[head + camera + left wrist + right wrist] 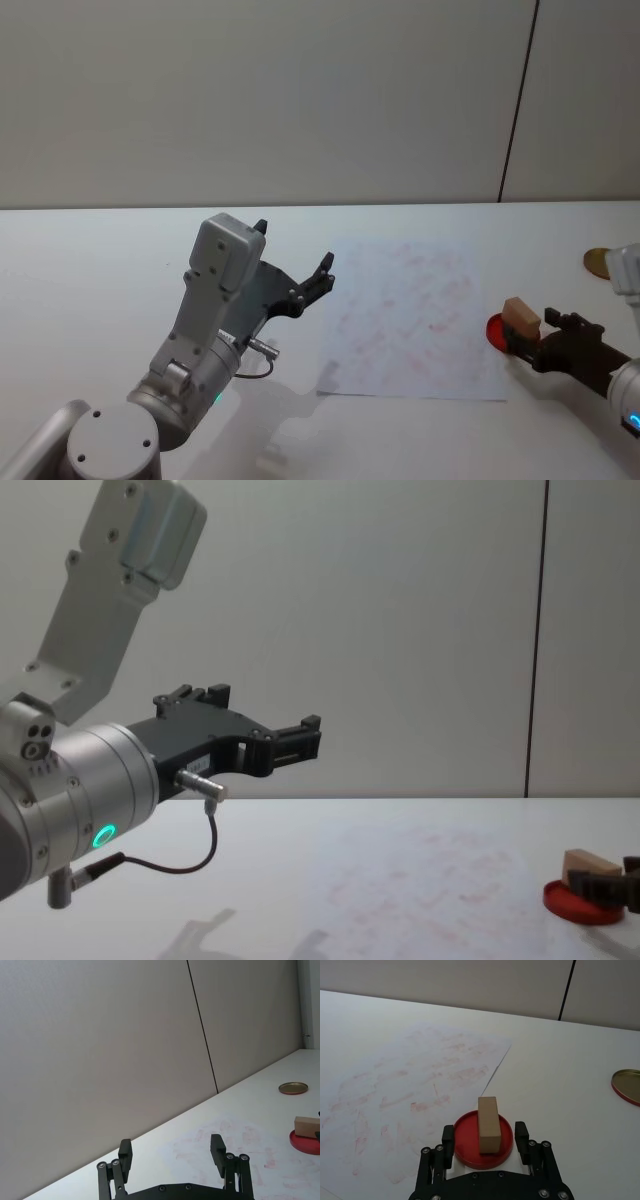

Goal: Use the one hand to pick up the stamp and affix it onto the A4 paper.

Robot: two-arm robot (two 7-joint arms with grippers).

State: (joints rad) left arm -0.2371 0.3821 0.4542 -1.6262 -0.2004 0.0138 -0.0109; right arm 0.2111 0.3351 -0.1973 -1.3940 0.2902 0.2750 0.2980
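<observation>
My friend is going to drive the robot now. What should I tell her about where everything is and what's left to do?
Right gripper: open, low by the table, fingers either side of the stamp, not closed on it.
Left gripper: open, raised in the air left of the A4 paper, idle.
The stamp lies on the red disc, beside the paper's right edge.
Done: the reach to the stamp.
Left: grip, lift, press onto the paper.

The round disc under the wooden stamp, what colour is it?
The disc is plain red; the right wrist view shows it best.
</observation>
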